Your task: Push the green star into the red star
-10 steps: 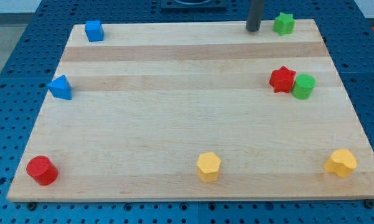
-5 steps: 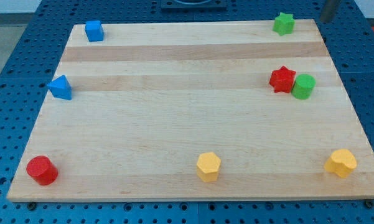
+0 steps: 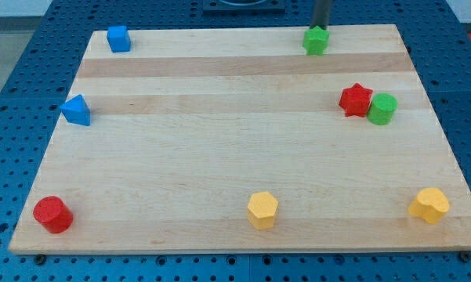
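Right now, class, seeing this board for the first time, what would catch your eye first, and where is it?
The dark rod at the view's top, my tip right behind the green star near the board's top edge. Next, the tight pair at the view's right: the red star with a green cylinder touching its right side. Other blocks sit scattered along the edges.

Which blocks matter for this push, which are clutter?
Job:
green star
red star
my tip, just above the green star

Clutter:
green cylinder, touching the red star
blue blocks
red cylinder
yellow blocks
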